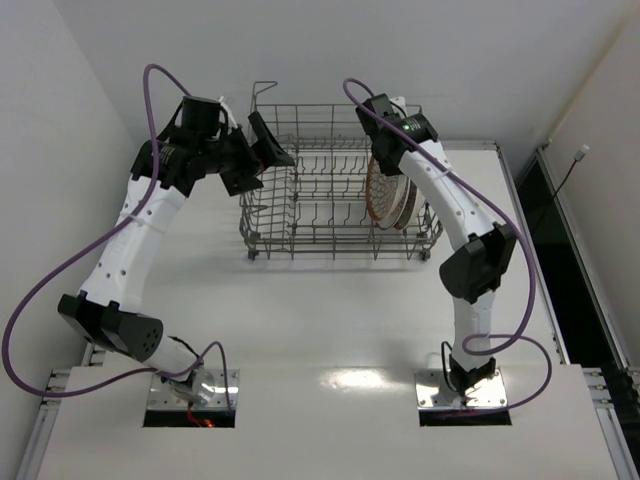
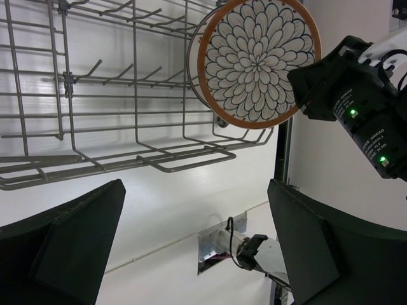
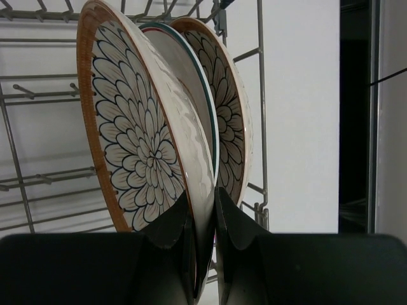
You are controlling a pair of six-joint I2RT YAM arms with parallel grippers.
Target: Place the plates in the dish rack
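Now, front plate (image 3: pixel 140 146) in dish rack (image 1: pixel 330 205), rim pinched by right tool (image 3: pixel 202 213), left tool (image 2: pixel 197 244) wide.

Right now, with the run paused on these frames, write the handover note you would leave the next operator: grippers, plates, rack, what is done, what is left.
Left gripper: open, empty, beside the dish rack's left end.
Right gripper: shut on the rim of the front petal plate.
Plates: all three stand on edge at the rack's right end, with the dark-rimmed plate in the middle and the second petal plate last.
Done: all plates are in the rack.
Left: open the right gripper and probably back out slowly, so nothing tips.
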